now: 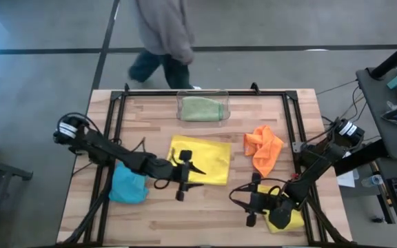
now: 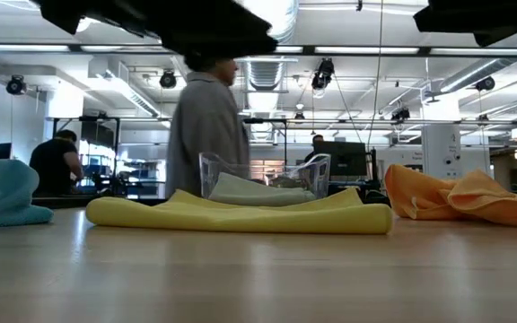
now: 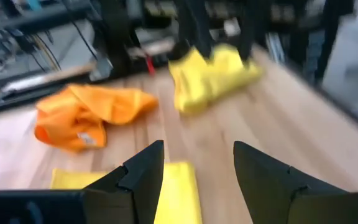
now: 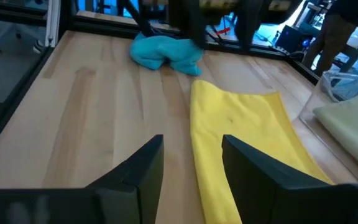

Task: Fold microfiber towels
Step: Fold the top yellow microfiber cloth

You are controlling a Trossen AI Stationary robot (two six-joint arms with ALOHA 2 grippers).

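A yellow towel (image 1: 200, 160) lies spread flat near the middle of the wooden table (image 1: 205, 213), folded over into a neat rectangle as far as the overhead view shows. The pale green towel (image 1: 201, 108) sits folded inside the clear plastic bin (image 1: 182, 103) at the far edge of the table, behind the yellow one. An orange towel (image 1: 263, 147) lies crumpled to the right of the spread yellow towel, a little apart from it. The light blue towel (image 1: 127, 186) is bunched up on the left side, partly under the left arm. A second yellow towel (image 1: 286, 216) lies rumpled near the front right corner, beneath the right arm.

The left gripper (image 1: 182, 174) hangs well above the near edge of the spread yellow towel, its two dark fingers (image 3: 143, 174) parted with bare table and cloth showing between them, holding nothing. The right gripper (image 1: 251, 204) is raised well above bare wood beside the rumpled yellow towel, fingers (image 4: 137, 173) likewise standing apart and empty; it does not touch the table.

Beyond the far edge of the table a person (image 1: 163, 34) in a grey top and dark trousers stands, blurred. In the level view another person (image 2: 55, 163) sits farther back in the room.
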